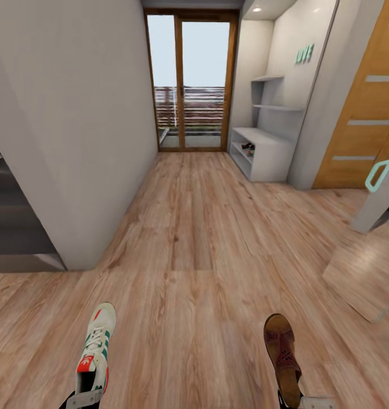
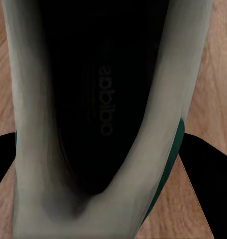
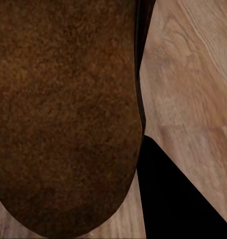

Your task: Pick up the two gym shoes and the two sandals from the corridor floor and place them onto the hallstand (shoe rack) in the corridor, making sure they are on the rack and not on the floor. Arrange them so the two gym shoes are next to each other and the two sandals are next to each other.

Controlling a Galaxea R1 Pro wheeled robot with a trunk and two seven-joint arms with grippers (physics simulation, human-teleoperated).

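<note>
**Two shoes in hand, the rack far down the corridor**

The left gripper (image 1: 84,399) shows as a pale finger at the bottom edge of the head view, clamped on the heel of a gym shoe (image 1: 96,346) whose toe points ahead. In the left wrist view that shoe's dark insole and pale collar (image 2: 101,99) sit right against the lens, with black finger shapes at both sides. The right gripper (image 1: 309,402) is likewise closed on the heel end of a brown sandal (image 1: 282,352) — its grainy brown surface (image 3: 63,114) lies close under the right wrist camera.

Both shoes are carried above the corridor floor (image 1: 206,238), well apart from one another. The hallstand (image 1: 263,153) stands far ahead on the right, beside the glass door (image 1: 190,79); something dark, perhaps footwear, rests in its upper open tier (image 1: 248,149), too small to name.

By my reading the task is in its carrying stage — this pair is lifted but not yet delivered, and each must be set next to its mate on the rack.
</note>
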